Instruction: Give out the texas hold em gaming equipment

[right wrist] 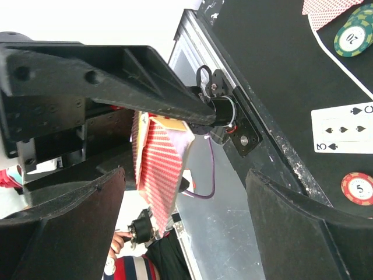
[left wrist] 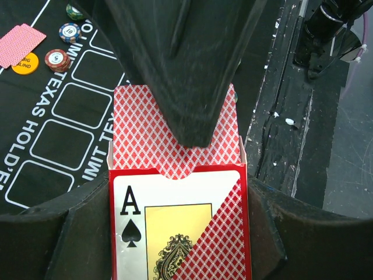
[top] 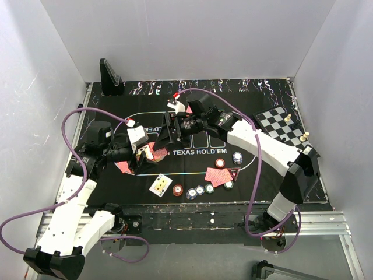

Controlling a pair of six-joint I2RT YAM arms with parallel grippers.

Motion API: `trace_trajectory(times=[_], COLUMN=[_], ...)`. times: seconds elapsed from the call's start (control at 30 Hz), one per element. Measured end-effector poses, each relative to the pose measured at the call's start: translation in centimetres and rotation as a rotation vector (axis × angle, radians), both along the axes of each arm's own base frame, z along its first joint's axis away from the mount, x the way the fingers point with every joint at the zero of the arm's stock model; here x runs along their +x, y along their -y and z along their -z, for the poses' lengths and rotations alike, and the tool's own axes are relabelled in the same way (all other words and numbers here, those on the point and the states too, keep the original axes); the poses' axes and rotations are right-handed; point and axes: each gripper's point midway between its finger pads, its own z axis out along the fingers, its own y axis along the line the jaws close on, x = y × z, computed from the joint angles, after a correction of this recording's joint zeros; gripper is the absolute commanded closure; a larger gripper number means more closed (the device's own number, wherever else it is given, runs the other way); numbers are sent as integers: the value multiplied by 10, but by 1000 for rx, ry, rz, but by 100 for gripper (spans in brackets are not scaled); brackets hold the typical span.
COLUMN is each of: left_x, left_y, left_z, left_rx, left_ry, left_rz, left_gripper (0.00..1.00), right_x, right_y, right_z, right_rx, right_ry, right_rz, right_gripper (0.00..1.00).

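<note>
left pincer [top: 141, 153]: clenched on card box [left wrist: 180, 233], red-backed cards [left wrist: 140, 128] poking out of its open end
right pincer [top: 165, 135]: released, jaws wide, just beside the box; contact unclear
card box place: held above mat [top: 186, 169], left of centre
chips [top: 200, 189]: row near front edge
face-up card [top: 160, 185]: on mat, left of chips

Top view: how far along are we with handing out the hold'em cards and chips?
Partly done. Already out on the mat: red-backed cards, one face-up card and a row of chips by the near edge. In hand: the left gripper is shut on the card box, a protruding card at its top, with the right gripper open around it. Left: the cards in the box, not yet dealt.
</note>
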Motion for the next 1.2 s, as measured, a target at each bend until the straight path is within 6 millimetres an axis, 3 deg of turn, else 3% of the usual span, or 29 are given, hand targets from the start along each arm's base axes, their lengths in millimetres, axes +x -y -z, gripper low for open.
trace_trajectory(times=[0.27,0.43,0.73,1.03,1.2], left_x=[3,3,3,3,3], left_y=[1,1,-1,-2,-2], left_z=[-2,-2,1,2,1], left_rx=[-7,-7,5,8,6], left_ry=[6,-1,-11,-10,-5], left_rz=[-3,-7,-21,-24,-25], left_gripper=[100,100,100,100,100], right_x=[-2,-3,3,11,12], right_y=[-7,-7,2,15,17], right_z=[17,16,10,4,0], right_rx=[-31,-26,21,37,47], right_ry=[-54,-68,-94,-101,-94], right_rz=[-18,-23,-1,37,44], right_gripper=[27,45,66,85,90])
